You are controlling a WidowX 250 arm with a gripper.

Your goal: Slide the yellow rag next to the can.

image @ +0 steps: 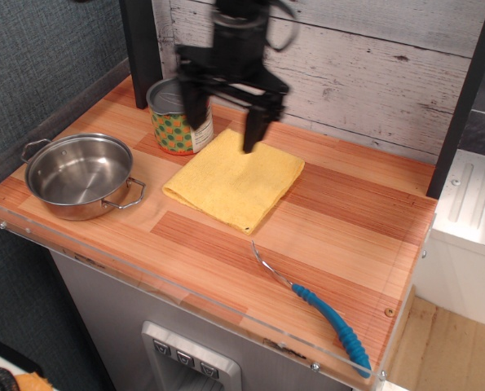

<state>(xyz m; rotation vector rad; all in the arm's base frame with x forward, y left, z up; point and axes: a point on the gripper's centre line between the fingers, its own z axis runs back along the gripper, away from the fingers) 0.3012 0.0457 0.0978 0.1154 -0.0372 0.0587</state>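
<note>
The yellow rag (235, 183) lies flat on the wooden table, its upper left edge right beside the can (175, 116). The can has a silver lid and an orange-green label and stands at the back left. My gripper (223, 130) hangs above the rag's back edge, lifted clear of the cloth, with its two black fingers spread wide and nothing between them. One finger (195, 110) is in front of the can and hides part of it.
A shiny two-handled steel pot (81, 175) stands at the left front. A fork with a blue handle (315, 306) lies near the front right edge. A white plank wall runs behind the table. A clear plastic lip lines the front edge.
</note>
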